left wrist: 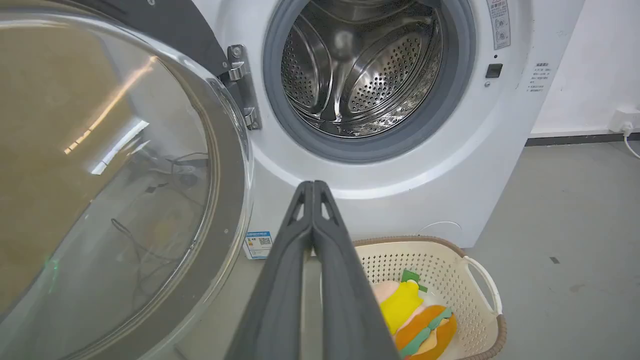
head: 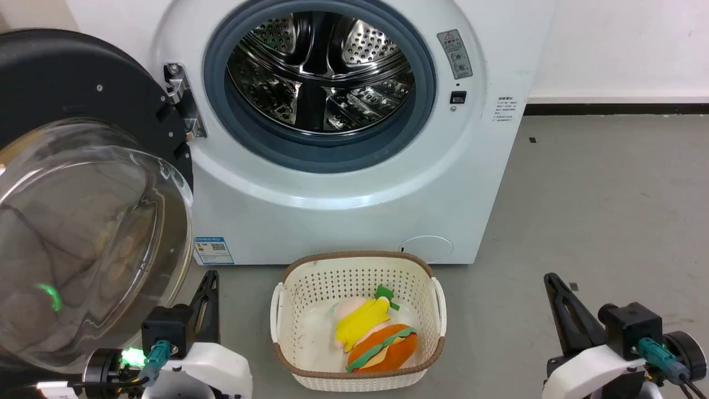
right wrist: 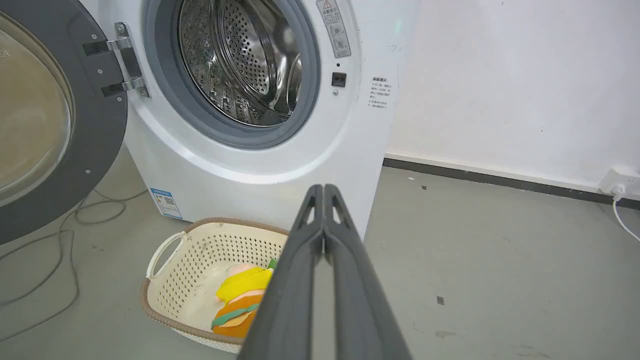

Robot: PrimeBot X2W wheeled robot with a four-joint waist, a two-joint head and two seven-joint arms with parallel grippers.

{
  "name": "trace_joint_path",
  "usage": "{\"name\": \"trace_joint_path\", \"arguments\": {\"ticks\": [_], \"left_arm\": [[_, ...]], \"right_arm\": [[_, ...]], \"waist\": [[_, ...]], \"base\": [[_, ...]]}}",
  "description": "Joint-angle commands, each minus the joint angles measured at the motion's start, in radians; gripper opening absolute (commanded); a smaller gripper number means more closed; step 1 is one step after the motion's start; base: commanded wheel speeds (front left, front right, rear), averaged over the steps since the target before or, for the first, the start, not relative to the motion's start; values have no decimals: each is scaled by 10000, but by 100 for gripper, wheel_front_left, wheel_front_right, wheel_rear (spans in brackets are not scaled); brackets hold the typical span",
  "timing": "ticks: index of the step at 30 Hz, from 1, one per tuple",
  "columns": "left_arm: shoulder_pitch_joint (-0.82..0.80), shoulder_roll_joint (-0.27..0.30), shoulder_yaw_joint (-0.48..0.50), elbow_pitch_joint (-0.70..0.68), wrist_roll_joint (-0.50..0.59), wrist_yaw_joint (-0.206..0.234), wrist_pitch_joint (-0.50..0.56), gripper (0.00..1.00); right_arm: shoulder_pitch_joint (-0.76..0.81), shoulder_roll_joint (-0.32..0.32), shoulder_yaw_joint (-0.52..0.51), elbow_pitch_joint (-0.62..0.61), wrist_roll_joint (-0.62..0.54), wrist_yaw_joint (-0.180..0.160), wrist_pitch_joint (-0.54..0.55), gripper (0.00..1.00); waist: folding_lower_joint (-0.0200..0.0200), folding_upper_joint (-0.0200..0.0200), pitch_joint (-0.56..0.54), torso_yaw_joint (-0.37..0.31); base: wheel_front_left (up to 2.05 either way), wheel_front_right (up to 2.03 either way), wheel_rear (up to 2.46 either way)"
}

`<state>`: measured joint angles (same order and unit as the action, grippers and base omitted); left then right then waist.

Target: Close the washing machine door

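The washing machine door point(head: 83, 194) is hanging open, left. The left tool point(head: 211, 277) is sitting near it, pinched shut, empty. Best pushing the rim rightward, slowly.

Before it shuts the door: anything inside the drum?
The drum looks empty: bare perforated steel, no laundry visible. Its front bottom is hidden behind the grey seal.
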<state>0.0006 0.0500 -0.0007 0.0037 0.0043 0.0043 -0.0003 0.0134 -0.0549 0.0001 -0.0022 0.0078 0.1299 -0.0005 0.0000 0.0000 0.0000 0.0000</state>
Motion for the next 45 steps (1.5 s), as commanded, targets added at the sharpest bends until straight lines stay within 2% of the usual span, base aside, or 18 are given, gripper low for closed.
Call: {"name": "trace_joint_path", "arguments": {"ticks": [1, 16, 17, 18, 19, 20, 41, 42, 43, 45], "left_arm": [[-6, 3, 7, -37, -43, -43, 3, 0], [-6, 3, 7, -37, -43, -43, 3, 0], [0, 0, 2, 2, -1, 1, -2, 100], [0, 0, -3, 6, 0, 9, -5, 100], [0, 0, -5, 9, -1, 18, -6, 0], [-1, -2, -7, 15, -7, 31, -19, 100], [-94, -1, -266, 33, -144, 573, -500, 100], [-101, -1, -268, 25, -146, 595, -521, 45], [-106, -1, -271, 14, -148, 617, -542, 0], [-113, -1, -284, 1, -155, 654, -584, 0]], "right_arm": [[-134, 47, -1, 22, -78, 8, 5, 0], [-134, 47, -1, 22, -78, 8, 5, 0], [0, 0, 2, 0, 1, 0, -3, 100], [5, 0, 1, 1, 7, 0, -5, 100], [5, 0, -1, 1, 7, 0, -6, 0], [6, 0, -6, 4, 17, 0, -19, 100], [63, 9, -219, -128, 478, 2, -500, 100], [66, 9, -227, -132, 495, 2, -520, 100], [69, 10, -236, -137, 511, 2, -541, 100], [74, 11, -256, -150, 544, 2, -583, 100]], "waist": [[0, 0, 0, 0], [0, 0, 0, 0], [0, 0, 0, 0], [0, 0, 0, 0], [0, 0, 1, 0], [0, 0, 2, -1], [0, 0, 77, 147], [0, 0, 81, 172], [0, 0, 85, 198], [0, 0, 96, 263]], "base": [[0, 0, 0], [0, 0, 0], [0, 0, 0], [0, 0, 0], [0, 0, 0], [0, 0, 0], [0, 0, 0], [0, 0, 0], [0, 0, 0], [0, 0, 0]]}}
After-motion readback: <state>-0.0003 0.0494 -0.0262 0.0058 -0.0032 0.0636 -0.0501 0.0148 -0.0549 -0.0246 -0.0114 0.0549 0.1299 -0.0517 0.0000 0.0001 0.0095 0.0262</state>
